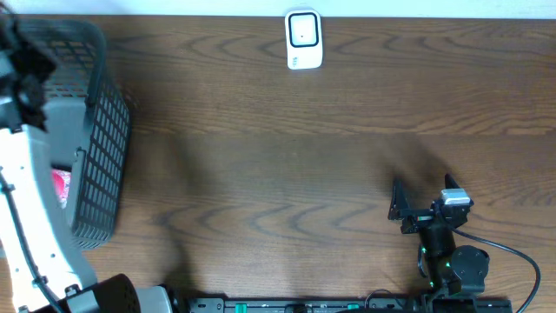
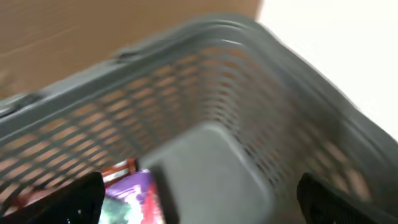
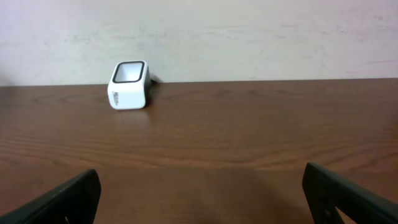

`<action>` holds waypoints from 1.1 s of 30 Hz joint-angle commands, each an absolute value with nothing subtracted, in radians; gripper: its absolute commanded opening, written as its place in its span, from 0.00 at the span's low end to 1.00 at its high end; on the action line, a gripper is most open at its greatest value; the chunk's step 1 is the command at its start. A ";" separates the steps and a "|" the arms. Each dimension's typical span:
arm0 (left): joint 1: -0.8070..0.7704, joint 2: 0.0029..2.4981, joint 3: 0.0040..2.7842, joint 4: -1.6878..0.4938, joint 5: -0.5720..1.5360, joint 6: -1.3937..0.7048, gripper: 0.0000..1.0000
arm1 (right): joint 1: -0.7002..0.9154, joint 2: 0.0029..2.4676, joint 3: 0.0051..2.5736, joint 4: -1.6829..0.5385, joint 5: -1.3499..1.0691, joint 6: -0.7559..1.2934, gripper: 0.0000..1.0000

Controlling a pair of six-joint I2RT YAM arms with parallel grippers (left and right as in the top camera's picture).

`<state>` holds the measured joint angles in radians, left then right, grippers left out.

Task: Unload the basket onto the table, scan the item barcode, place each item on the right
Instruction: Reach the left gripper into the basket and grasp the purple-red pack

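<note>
Brown wood table (image 1: 287, 174), pale wall behind. Left gripper (image 2: 205, 202): jaws wide apart, holding nothing, hanging over the grey mesh basket (image 2: 217, 37) at the table's left end. Directly under it, inside the basket: the bare grey floor (image 2: 205, 165), with a purple packet (image 2: 134, 193) to one side and something red-orange, too blurred to identify. Overhead also shows a pink item (image 1: 60, 187) in there. Right gripper (image 3: 205, 202): jaws wide apart, empty, low over bare wood at near right, facing the white barcode scanner (image 3: 129, 84). Scanner stands at the far edge, well apart from both grippers and the basket.
</note>
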<state>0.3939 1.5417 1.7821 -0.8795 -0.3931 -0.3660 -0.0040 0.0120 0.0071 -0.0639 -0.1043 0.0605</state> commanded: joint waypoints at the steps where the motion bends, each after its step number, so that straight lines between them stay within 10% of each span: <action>1: 0.467 1.543 1.800 -0.921 -0.434 -0.508 0.98 | 0.004 0.007 0.006 -0.068 -0.111 0.066 0.99; 33: 0.501 1.996 1.560 -0.979 -0.491 -0.765 0.98 | 0.004 0.007 0.006 -0.068 -0.111 0.066 0.99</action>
